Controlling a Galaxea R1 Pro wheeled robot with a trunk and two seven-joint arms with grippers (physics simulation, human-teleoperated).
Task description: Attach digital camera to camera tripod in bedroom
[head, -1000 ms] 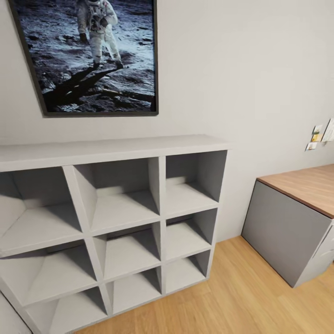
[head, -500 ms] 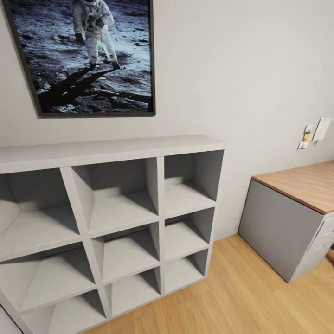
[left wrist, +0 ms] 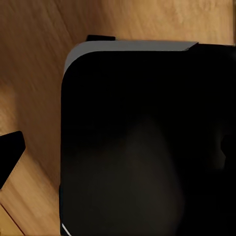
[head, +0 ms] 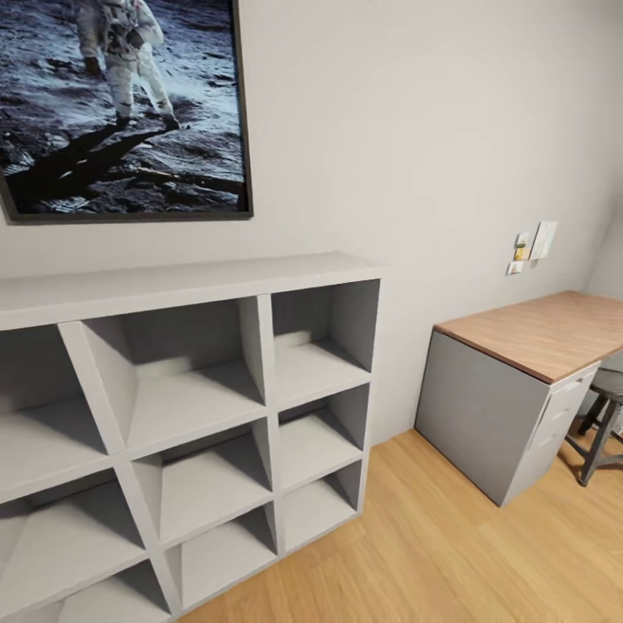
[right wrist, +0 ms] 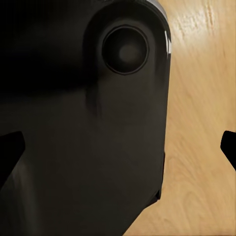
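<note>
The digital camera and the camera tripod are out of view. In the right wrist view my right gripper (right wrist: 118, 147) is open, its dark fingertips (right wrist: 11, 150) at the picture's two edges, with nothing held between them. Behind it are a black rounded part of my own body and the light wood floor (right wrist: 196, 98). In the left wrist view my left gripper (left wrist: 118, 152) has one black fingertip (left wrist: 11, 152) far out at the edge. A black part of my body with a grey rim lies behind it over the wood floor (left wrist: 39, 73).
A grey cube shelf (head: 190, 285) with empty compartments stands against the white wall, under a framed astronaut poster (head: 121, 104). To the right is a grey desk with a wood top (head: 536, 333), with a dark stool (head: 606, 415) beside it. Light wood floor (head: 415, 536) lies between them.
The head view has swung to the right. Shelf and poster slid left in the picture, more of the desk shows, and the stool has come into view at the right edge.
</note>
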